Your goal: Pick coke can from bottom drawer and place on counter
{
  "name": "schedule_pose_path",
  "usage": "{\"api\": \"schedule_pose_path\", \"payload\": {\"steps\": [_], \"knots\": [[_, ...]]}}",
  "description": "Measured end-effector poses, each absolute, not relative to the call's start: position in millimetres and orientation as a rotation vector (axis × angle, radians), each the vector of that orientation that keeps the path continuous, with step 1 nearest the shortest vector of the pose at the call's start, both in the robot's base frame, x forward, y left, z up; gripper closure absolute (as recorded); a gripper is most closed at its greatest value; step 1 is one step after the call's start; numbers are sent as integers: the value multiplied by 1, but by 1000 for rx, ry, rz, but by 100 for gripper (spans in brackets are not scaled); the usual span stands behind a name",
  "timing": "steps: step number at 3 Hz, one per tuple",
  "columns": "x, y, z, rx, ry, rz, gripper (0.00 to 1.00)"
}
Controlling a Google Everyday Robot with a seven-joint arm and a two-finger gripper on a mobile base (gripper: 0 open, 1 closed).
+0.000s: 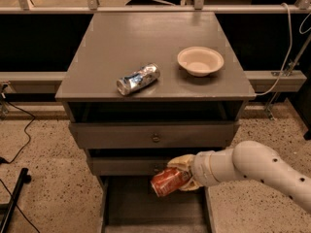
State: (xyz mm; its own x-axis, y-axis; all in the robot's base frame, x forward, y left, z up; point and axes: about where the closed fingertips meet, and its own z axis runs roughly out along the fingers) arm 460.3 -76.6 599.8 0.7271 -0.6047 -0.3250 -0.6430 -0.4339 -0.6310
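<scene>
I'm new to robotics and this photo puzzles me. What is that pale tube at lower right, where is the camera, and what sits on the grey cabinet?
The pale tube is a robot arm. At its tip is a two-finger gripper, shut on the coke can, which it holds over the open bottom drawer. The single camera looks down at the cabinet from the front; its mount is not visible. On the counter a dented silver-and-blue can lies on its side, with a pale bowl to its right.

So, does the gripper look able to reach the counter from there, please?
Probably yes: the gripper, shut on the coke can above the bottom drawer, is out in front of the cabinet, and the counter has bare room.
</scene>
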Motion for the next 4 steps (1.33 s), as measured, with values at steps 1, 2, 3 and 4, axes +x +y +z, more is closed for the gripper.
{"api": "schedule_pose_path", "payload": {"steps": [1,2,3,4], "knots": [[452,-65,684,-2186,816,-89,100],[460,-50,811,-2289,709,-261,100],[471,-40,896,-2352,659,-377,100],[498,-38,954,-2401,648,-449,100]]}}
